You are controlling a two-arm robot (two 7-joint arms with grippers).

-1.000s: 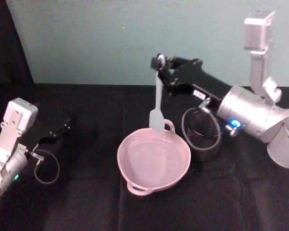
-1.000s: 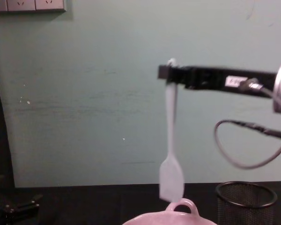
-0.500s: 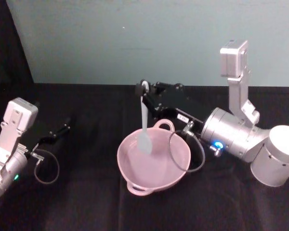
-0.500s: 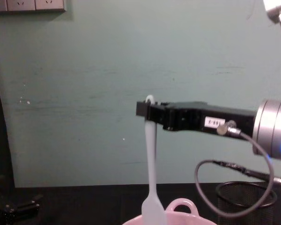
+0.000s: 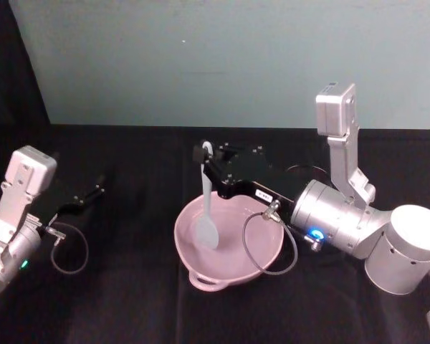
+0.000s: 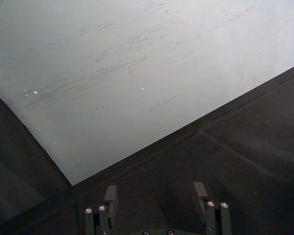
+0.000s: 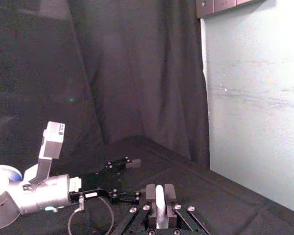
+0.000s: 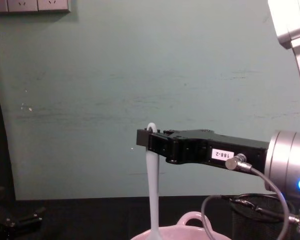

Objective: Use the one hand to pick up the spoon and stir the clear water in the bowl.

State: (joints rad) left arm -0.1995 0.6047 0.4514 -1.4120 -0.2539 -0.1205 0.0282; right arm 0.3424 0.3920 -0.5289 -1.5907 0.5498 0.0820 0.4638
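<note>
- Overhead, the right gripper [image 5: 203, 153] was clamped on the spoon [image 5: 208, 204] at its handle end, the paddle hanging down inside the pink bowl [image 5: 233, 266].
- Meanwhile, the left gripper [image 5: 94, 191] lay parked at the left of the table [image 5: 129, 301], fingers apart.

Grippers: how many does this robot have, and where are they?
2. The right gripper is above the pink bowl, shut on the top of the white spoon, which hangs down into the bowl. The left gripper lies open, far off at the left.

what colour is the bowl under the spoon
Pale pink, plain; the bowl, below the spoon, shows best in the head view.
</note>
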